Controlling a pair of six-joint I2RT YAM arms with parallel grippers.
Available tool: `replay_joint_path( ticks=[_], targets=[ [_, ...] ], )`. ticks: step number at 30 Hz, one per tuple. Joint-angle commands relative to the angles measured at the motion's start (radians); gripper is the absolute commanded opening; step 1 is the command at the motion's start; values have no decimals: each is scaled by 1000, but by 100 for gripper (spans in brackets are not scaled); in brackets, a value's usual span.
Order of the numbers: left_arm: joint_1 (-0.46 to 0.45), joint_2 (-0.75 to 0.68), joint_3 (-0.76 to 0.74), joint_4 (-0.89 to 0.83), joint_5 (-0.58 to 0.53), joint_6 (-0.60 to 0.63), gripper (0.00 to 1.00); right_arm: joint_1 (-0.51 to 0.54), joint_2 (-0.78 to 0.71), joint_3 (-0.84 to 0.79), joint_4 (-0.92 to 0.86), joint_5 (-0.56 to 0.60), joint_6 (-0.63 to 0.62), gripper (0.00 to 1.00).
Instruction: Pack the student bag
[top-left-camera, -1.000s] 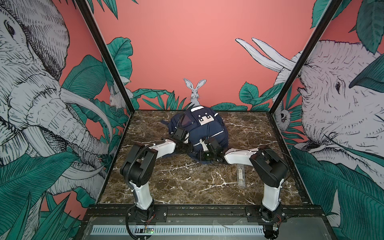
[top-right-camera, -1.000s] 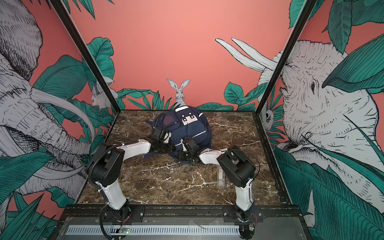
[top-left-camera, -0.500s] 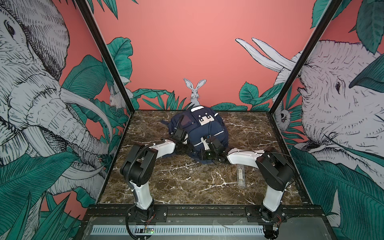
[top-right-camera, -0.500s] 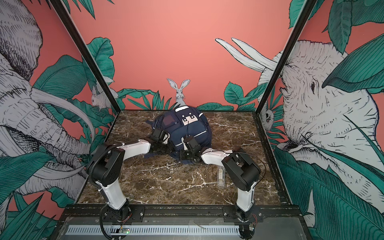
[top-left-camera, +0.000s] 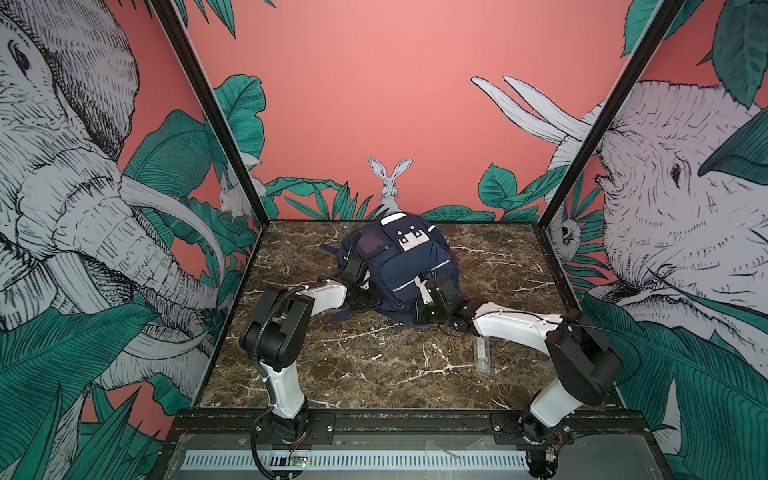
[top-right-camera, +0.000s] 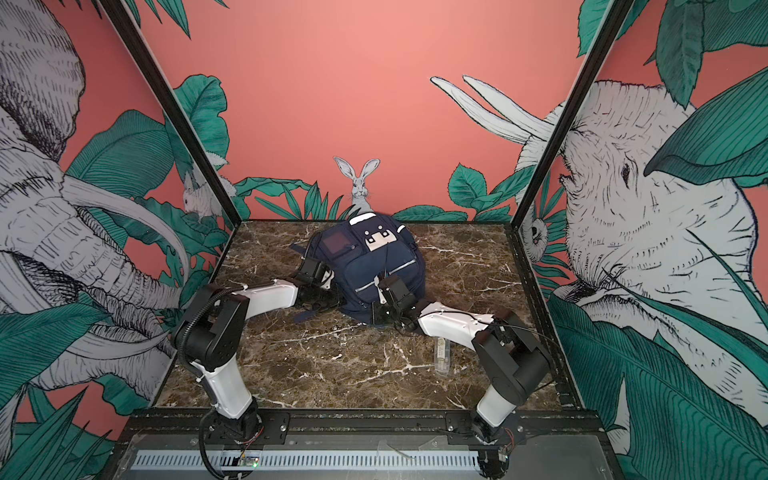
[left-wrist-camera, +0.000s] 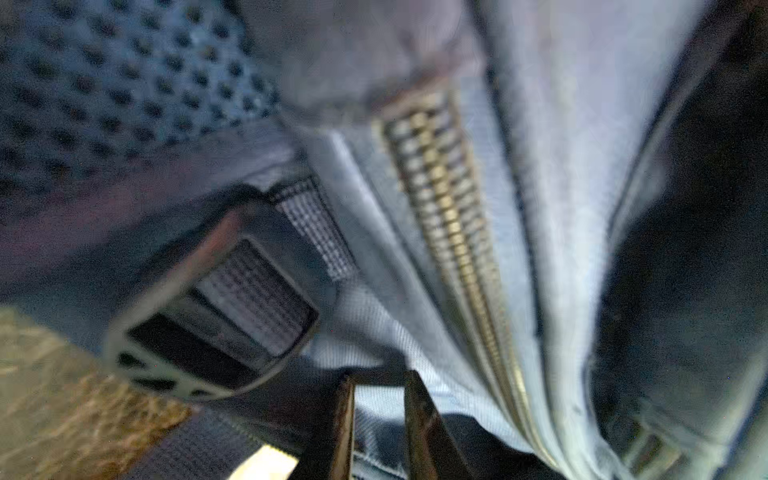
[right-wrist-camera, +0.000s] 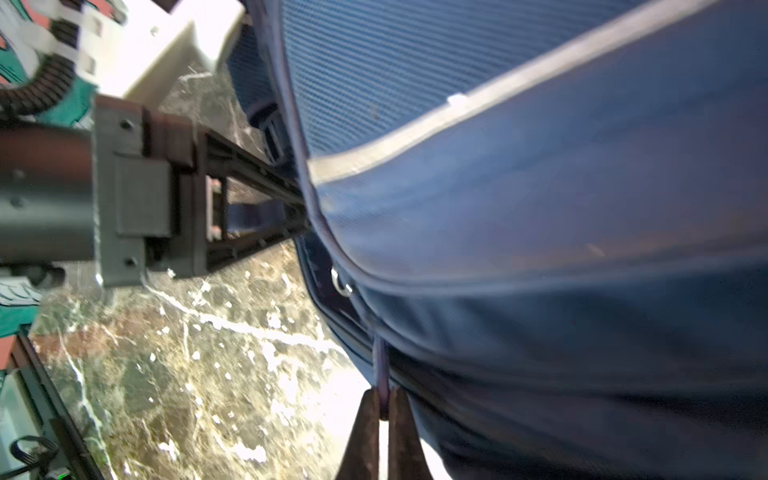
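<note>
The student bag (top-left-camera: 409, 266) lies front-up on the far half of the marble surface (top-left-camera: 365, 374), seen in both top views. L gripper (left-wrist-camera: 380, 382) is at the bag's side toward the L arm, next to a black strap buckle (left-wrist-camera: 216, 316) & brass zip teeth (left-wrist-camera: 449, 216). Its jaws are nearly together w/ a fold of bag fabric pinched btwn them. R gripper (right-wrist-camera: 383, 395) is at the bag's near edge, R-arm side. It's clenched on a thin zip pull (right-wrist-camera: 381, 365), which runs straight from bag to jaws. A small clear case (top-left-camera: 481, 353) lies in front of the bag, apart from it.
</note>
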Motion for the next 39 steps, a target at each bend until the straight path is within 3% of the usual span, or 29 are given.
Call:
replay_joint_path(
  ticks=[1,13,28,39],
  targets=[
    [17,7,-30,-48,-44,5,24,-42,-68,-37,-95,71,-33,0],
    [29,-27,-23,-65,-39,45,24,-177,-143,-108,-141,42,-92,0],
    [29,30,121,-109,-54,40,26,-56,-139,-81,-138,5,-64,0],
    [48,209,464,-179,-64,31,30,55,-71,24,-102,-30,-28,0]
  ],
)
